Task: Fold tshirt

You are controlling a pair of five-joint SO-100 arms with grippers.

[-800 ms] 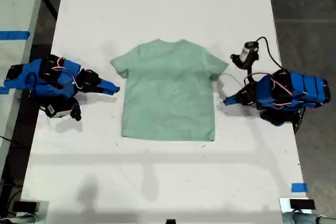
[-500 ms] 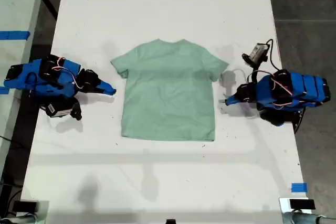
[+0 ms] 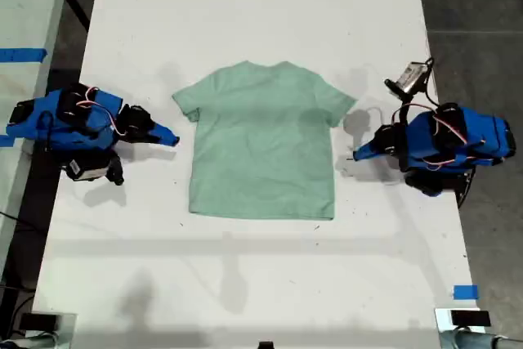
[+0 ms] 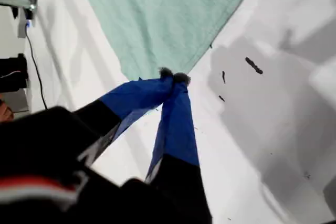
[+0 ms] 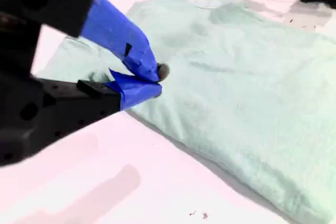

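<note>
Step in hand, by our judgement: approach, no fold made. Tshirt (image 3: 263, 140) lies flat, mid-worktop (image 3: 245, 6), between our two arms. Collar points toward exterior view's top, hem toward bottom; long axis runs top to bottom in that view.

Our first tool (image 4: 173, 78): tips together, empty, poised at garment edge. Our second tool (image 5: 152, 80): tips near-closed, no cloth clamped, beside sleeve.

Next move calls for both tools parting, then pinching a cloth edge.
</note>
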